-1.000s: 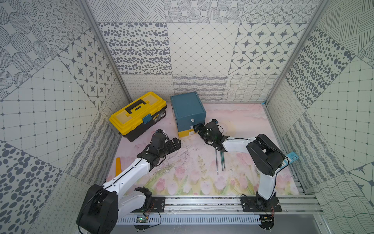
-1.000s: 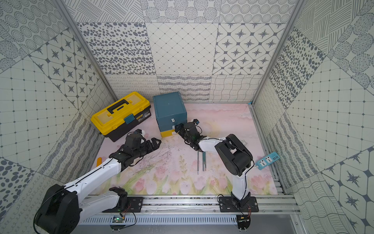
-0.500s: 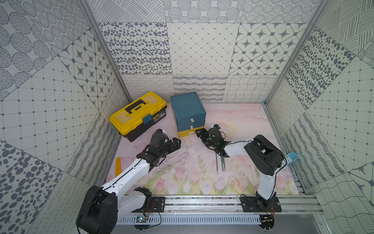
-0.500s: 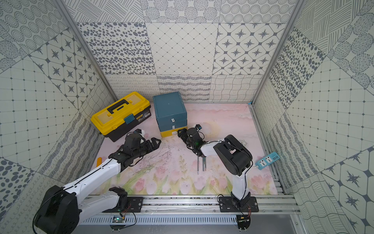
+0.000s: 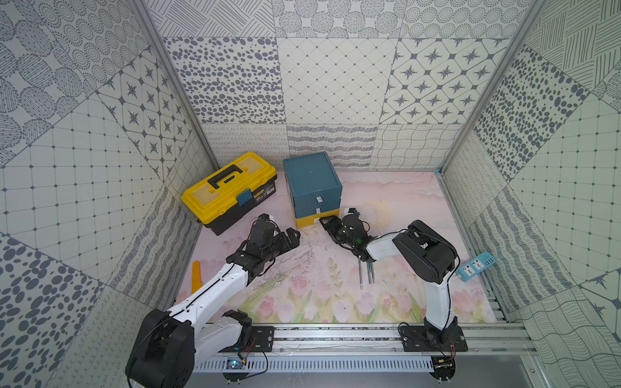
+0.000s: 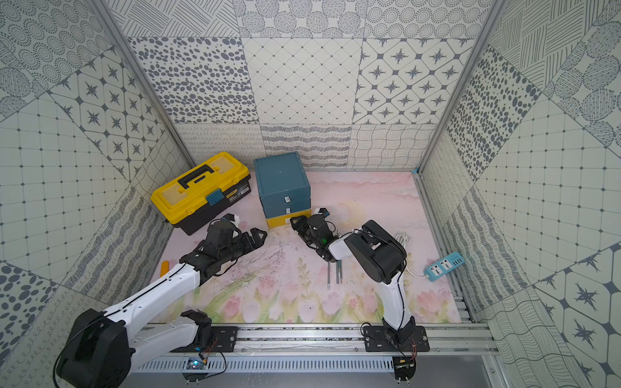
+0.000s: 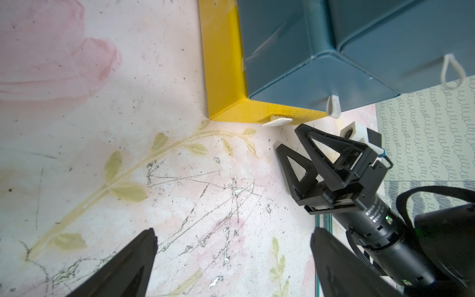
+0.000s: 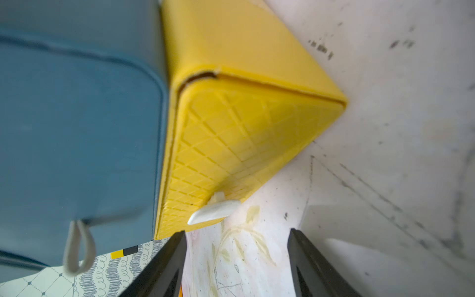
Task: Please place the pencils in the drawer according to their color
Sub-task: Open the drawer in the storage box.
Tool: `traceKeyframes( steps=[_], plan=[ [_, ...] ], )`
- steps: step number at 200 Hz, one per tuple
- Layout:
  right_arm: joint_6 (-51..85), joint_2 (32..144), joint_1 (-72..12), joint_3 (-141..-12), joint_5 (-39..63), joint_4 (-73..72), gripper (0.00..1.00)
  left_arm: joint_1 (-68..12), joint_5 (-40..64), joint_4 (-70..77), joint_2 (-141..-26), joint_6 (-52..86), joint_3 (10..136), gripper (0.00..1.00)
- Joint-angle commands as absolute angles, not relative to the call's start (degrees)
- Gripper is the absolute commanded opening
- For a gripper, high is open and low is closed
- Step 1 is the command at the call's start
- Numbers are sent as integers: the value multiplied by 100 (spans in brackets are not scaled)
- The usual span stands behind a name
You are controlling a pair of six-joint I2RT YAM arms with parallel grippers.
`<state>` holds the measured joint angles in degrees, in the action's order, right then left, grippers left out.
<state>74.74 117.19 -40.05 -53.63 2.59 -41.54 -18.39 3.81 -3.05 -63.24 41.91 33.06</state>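
Looks like the right gripper (image 8: pixel 236 231) is closing in on the white tab (image 8: pixel 214 212) on the yellow bottom tier of the drawer (image 5: pixel 311 176) at the far middle, its jaws narrowing to roughly half open with nothing in them yet, so it's probably lining up a pull, while the left gripper (image 7: pixel 234 231) is hanging wide open and empty and the pencils (image 5: pixel 360 277) are lying nearer on the tabletop (image 5: pixel 403 201).

Probably a robot lab test cell: patterned panel walls (image 5: pixel 336 84), aluminium base rail (image 5: pixel 336 340), printed floral mat (image 5: pixel 302 302).

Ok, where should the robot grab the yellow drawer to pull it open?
By the white tab low on the yellow drawer front, coming straight at that front. The face is flat and wide, and only the little tab sticks out, thin enough to pinch.
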Motion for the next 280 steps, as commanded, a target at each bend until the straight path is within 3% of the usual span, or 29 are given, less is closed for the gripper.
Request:
traceKeyframes(
  steps=[1, 124, 280],
  plan=[
    [7562, 11946, -4034, -5473, 308, -4654, 68, -1814, 290, -319, -6335, 4044, 3357, 99],
    [7649, 12343, -4038, -5747, 447, -5242, 66, -1819, 281, -348, -6269, 4066, 3302, 99],
    [7635, 12792, -3999, -5777, 462, -5870, 55, -1819, 272, -412, -6286, 4012, 3318, 99]
  ],
)
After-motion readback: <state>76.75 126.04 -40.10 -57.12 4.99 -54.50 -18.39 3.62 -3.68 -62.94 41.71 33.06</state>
